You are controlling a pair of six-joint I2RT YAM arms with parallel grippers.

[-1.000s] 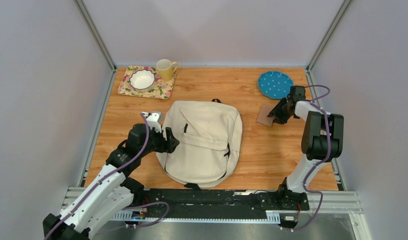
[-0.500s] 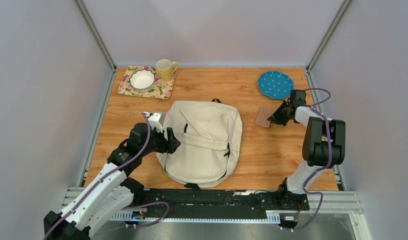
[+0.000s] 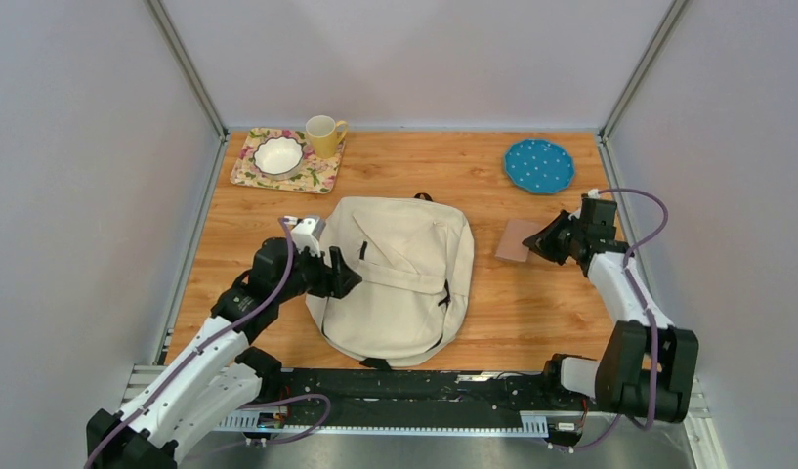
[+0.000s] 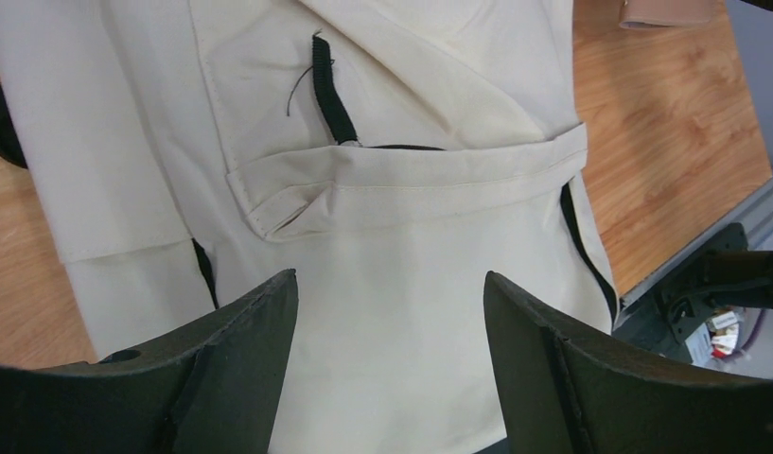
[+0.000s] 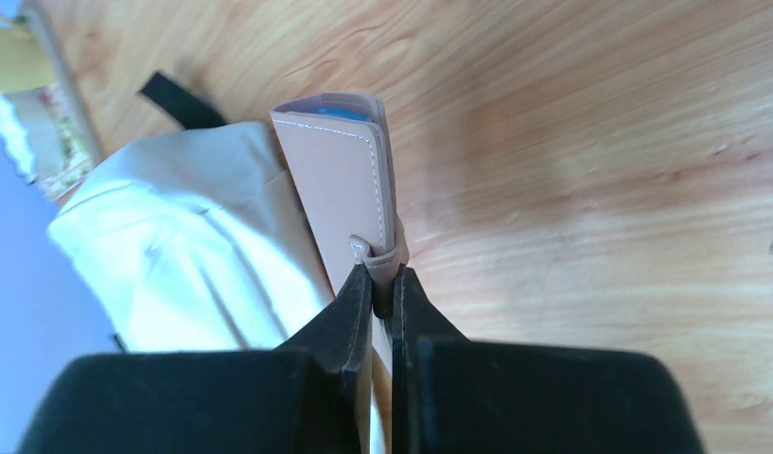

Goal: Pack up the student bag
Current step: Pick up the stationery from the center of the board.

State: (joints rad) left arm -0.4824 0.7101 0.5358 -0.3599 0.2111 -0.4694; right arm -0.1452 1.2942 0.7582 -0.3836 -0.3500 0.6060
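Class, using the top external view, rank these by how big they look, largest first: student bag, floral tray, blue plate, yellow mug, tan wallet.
1. student bag
2. floral tray
3. blue plate
4. yellow mug and tan wallet look alike, so unranked.

student bag (image 3: 395,278) in the middle; tray (image 3: 312,177) holding bowl (image 3: 277,154) and mug (image 3: 323,135) behind-left; plate (image 3: 538,164) behind-right; wallet (image 3: 515,239) right of bag.
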